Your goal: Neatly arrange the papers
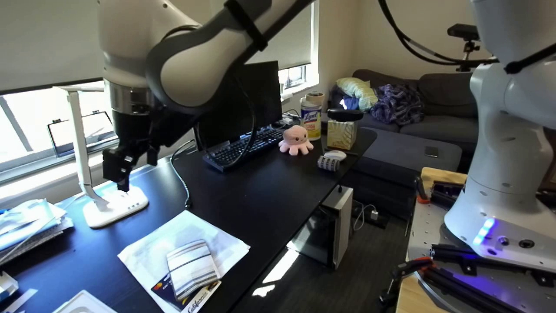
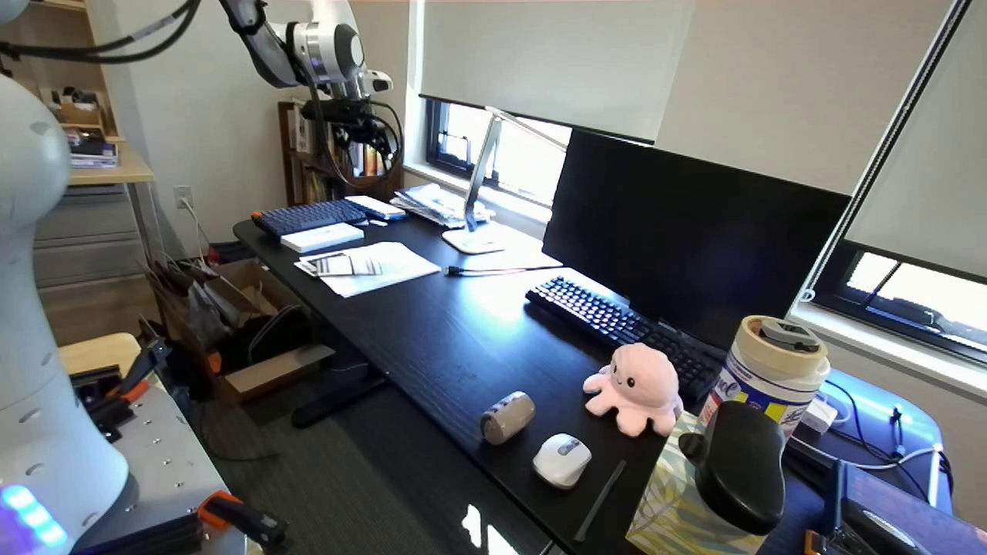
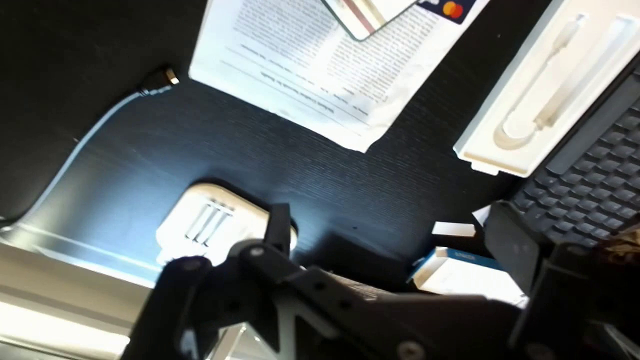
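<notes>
So, leftmost in an exterior view, stacked papers (image 1: 30, 216) are lying by the back edge of the counter (image 1: 260, 195), partly cut off. Then the fingers (image 1: 118, 170) are hovering apart, empty. Rightward of them, nearer the front edge, printed sheets (image 1: 173, 237) are lying, long axis running back to front, a striped item (image 1: 193, 267) hiding part.

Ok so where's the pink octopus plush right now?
In both exterior views, the pink octopus plush sits on the desk, just left of the Lysol container and beside the keyboard by the monitor.
</notes>
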{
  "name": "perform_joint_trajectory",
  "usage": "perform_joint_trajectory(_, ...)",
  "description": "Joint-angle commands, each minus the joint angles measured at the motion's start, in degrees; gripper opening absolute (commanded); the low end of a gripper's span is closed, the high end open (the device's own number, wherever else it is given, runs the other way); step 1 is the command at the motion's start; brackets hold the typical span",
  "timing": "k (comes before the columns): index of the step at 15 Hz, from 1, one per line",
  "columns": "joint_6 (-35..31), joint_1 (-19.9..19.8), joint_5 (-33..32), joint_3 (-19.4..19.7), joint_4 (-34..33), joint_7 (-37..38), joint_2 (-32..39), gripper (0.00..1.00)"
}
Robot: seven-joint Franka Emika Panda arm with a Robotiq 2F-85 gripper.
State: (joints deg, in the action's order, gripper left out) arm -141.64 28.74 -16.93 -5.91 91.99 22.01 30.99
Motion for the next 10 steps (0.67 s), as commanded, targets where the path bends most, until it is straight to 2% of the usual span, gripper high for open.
perform_joint_trajectory(1, 1.79, -3.14, 5.27, -4.74, -13.78, -13.52, 11.32, 1.0)
perform_joint_trajectory(3, 3.47, -3.58, 7.97, -6.53, -19.05, -18.9, 16.79, 1.0)
perform_joint_trajectory(7, 9.75, -2.18, 7.77, -8.18, -27.02, -28.79, 25.17, 1.0)
perform_joint_trajectory(8, 9.35, -2.24, 7.73, -8.21, -27.29, -29.83, 25.63, 1.0)
perform_joint_trajectory(9, 6.63, -2.05, 6.68, -7.17, -22.81, -25.09, 23.03, 1.0)
perform_joint_trajectory(10, 6.52, -1.88, 6.68, -7.23, -23.49, -25.44, 24.02, 1.0)
